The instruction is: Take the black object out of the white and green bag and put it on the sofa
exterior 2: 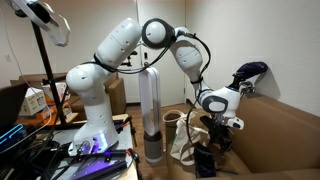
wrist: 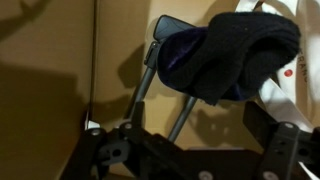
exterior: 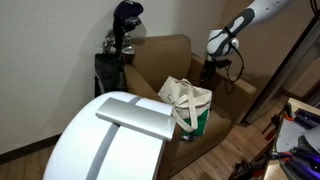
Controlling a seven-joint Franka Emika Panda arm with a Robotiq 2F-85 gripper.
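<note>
The white and green bag [exterior: 188, 103] stands on the seat of the brown sofa [exterior: 160, 62]; its cream side also shows in an exterior view [exterior 2: 182, 140]. My gripper [exterior: 211, 62] hangs over the sofa seat beside the bag, also seen in an exterior view [exterior 2: 213, 135]. In the wrist view its fingers [wrist: 190, 150] stand wide apart with a grey shaft and tan surface between them. A black shape [exterior 2: 205, 161] shows just under the fingers; I cannot tell whether it is the black object or whether it touches them.
A black golf bag [exterior: 115, 60] with a dark club cover [exterior: 128, 14] stands behind the sofa; a separate dark thing with grey shafts shows in the wrist view [wrist: 235, 50]. A large white rounded thing [exterior: 105, 145] is in the foreground. A tall grey cylinder [exterior 2: 151, 110] stands by the robot base.
</note>
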